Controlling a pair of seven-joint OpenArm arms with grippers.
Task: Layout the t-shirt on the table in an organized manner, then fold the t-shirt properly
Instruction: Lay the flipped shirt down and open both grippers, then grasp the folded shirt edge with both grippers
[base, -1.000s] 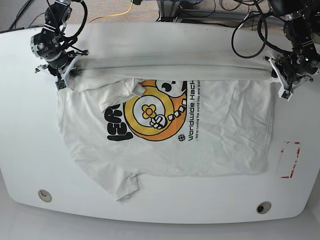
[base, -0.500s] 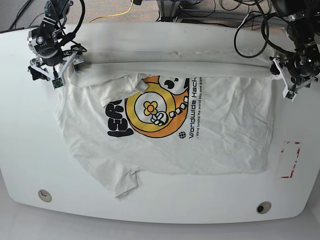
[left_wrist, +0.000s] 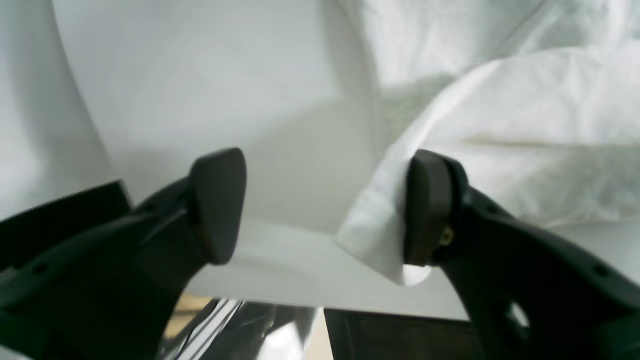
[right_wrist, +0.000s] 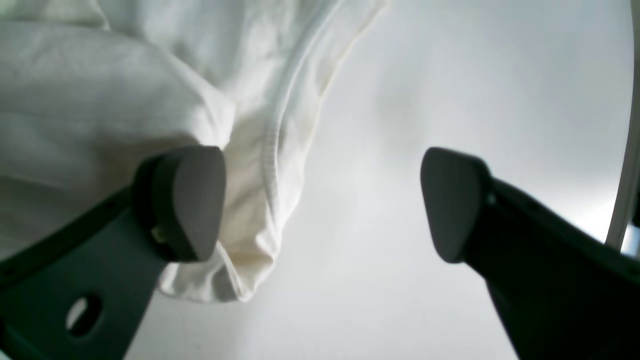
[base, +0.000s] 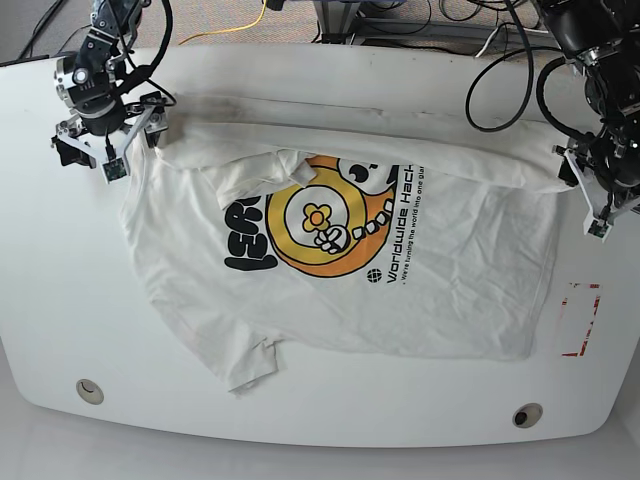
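T-shirt (base: 400, 290): it is white and lies spread out on the white counter (base: 60, 300), print side up. The print (base: 320, 225) is a big yellow and orange ring with black letters beside it. The cloth is full of wrinkles. One short sleeve (base: 250, 365) sticks out toward the near edge of the counter. The far edge of the shirt is folded over in a long roll, and another bit of cloth is flopped onto the print.

The left claw (left_wrist: 325, 205) is at the far corner of the shirt, on the right side of the base view. Its jaws are wide apart. A corner of white cloth (left_wrist: 380, 235) touches one finger, but nothing is pinched between the two.

The right claw (right_wrist: 320, 200) is at the other far corner, on the left side of the base view. Its jaws are wide apart too. A hem of the shirt (right_wrist: 260, 210) hangs just beside one finger and is not squeezed.

A small red box mark (base: 580, 320) sits on the counter near the shirt. Two little round holes (base: 90, 390) are close to the near edge.
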